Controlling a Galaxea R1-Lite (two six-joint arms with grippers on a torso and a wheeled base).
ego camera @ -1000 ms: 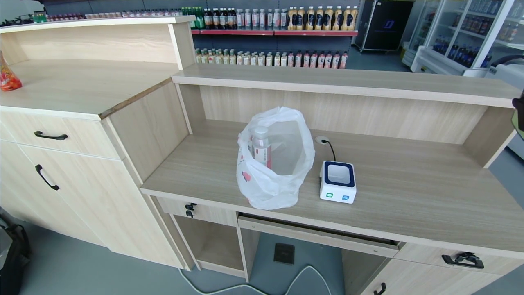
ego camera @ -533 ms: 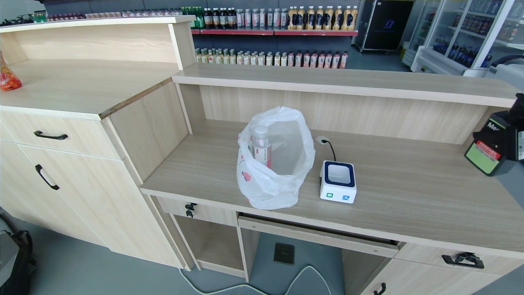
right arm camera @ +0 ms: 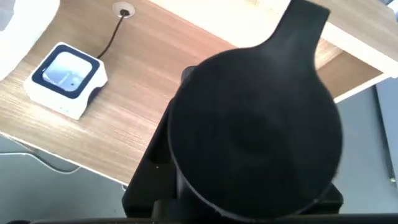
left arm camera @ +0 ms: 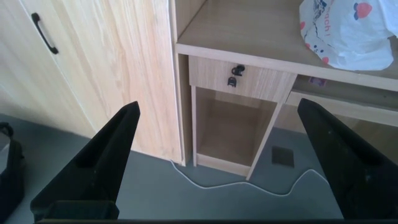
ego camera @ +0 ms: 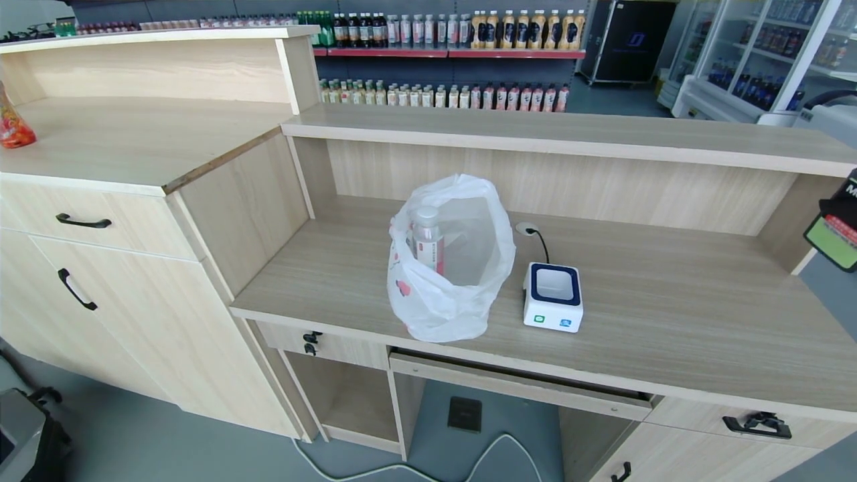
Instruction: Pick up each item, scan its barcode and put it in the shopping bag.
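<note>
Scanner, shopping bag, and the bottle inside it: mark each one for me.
scanner (ego camera: 553,284), head view, on its glass top window.
shopping bag (ego camera: 435,308), head view, on the lower front of the plastic.
bottle (ego camera: 426,235), head view, on its upper body above the label.

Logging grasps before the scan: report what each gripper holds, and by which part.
Left gripper holds nothing. Right gripper holds a green-labelled black container; the part gripped cannot be told.
</note>
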